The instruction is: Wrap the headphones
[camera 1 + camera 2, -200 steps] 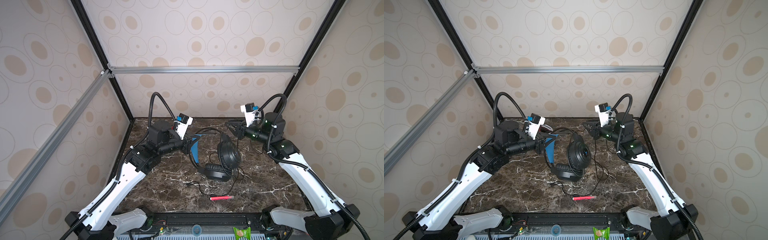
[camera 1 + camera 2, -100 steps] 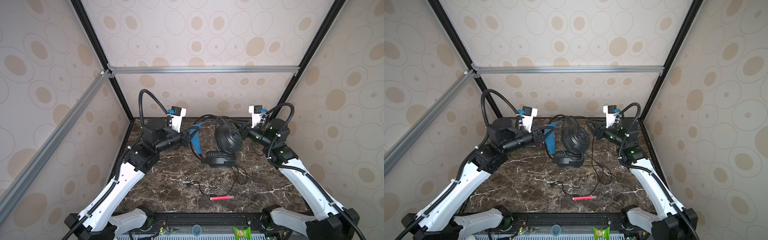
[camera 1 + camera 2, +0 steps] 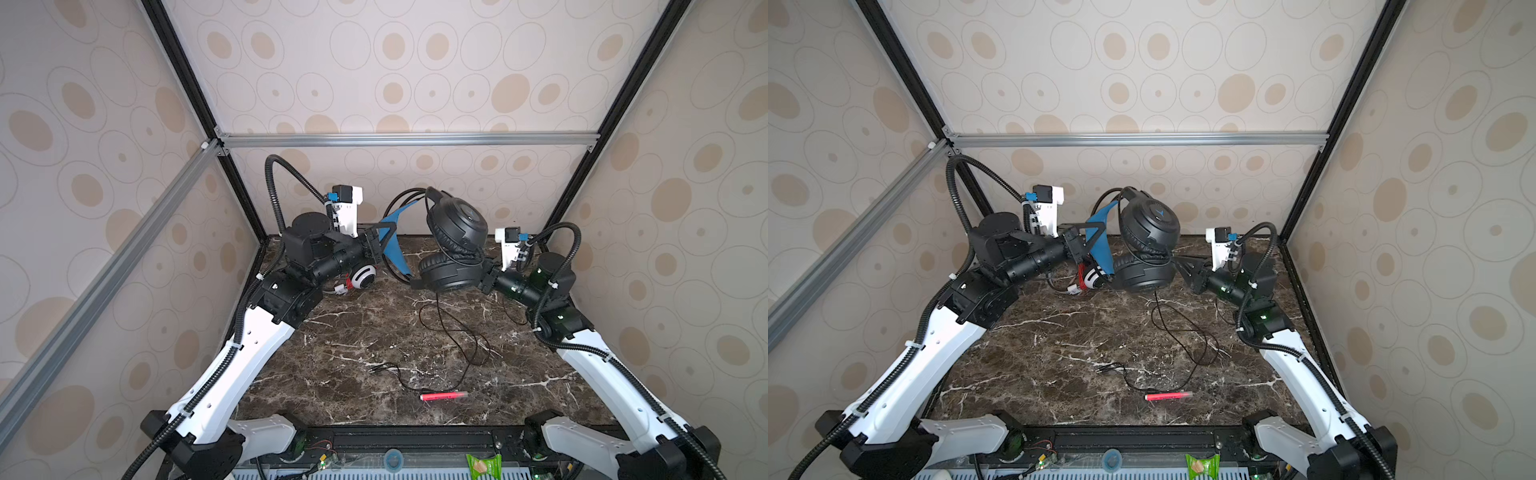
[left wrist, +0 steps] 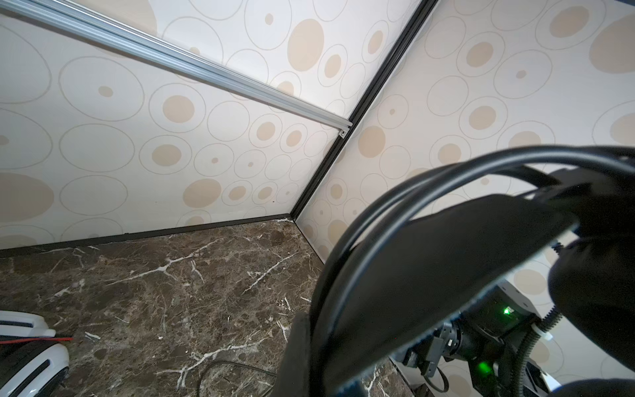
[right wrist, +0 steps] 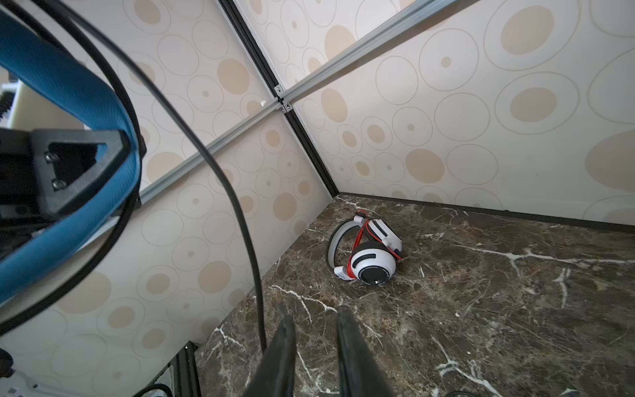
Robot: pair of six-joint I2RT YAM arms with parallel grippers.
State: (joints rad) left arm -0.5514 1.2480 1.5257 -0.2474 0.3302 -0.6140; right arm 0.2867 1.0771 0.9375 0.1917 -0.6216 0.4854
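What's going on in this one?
The left gripper is shut on the blue-lined band of the black headset, holding it above the table. The right gripper, jaws slightly apart, sits by the lower ear cup, nothing visible between its fingers. The black cord trails loose over the table, part of it already looped round the ear cups. The white headset lies back left, its red cord wound round it. A pink pen lies near the front.
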